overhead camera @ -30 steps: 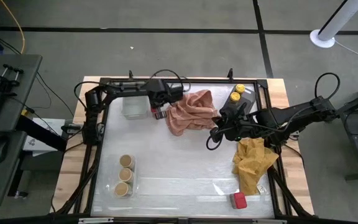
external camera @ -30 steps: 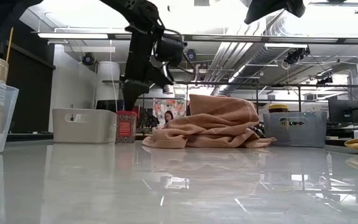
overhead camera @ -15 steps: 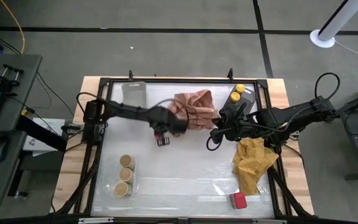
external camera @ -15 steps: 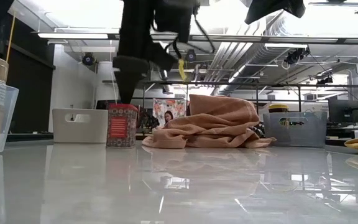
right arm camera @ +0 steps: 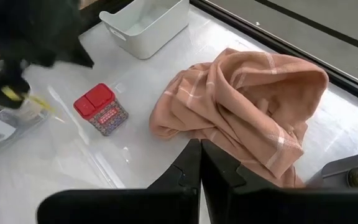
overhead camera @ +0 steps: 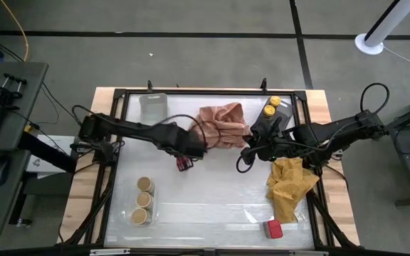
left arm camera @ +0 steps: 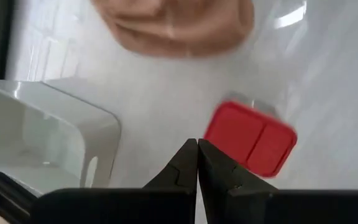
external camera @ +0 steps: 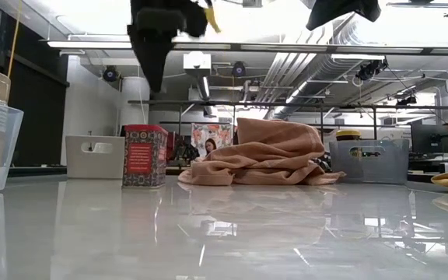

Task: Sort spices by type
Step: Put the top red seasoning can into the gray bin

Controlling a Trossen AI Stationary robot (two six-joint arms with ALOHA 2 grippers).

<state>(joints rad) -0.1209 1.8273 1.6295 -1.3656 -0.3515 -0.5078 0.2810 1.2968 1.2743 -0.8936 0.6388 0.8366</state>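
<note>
Seemingly three tan-lidded jars [overhead camera: 143, 198], two red boxes [overhead camera: 184, 163].

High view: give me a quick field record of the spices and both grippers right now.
left gripper: shut, empty, raised above the red box, not touching it
red box: upright on the table, beside the pink cloth
second red box: lower right of the high view, below the yellow cloth
tan jars: three in a row in the clear tray
yellow jars: two in the grey tray
right gripper: shut, empty, waiting by the pink cloth
</note>
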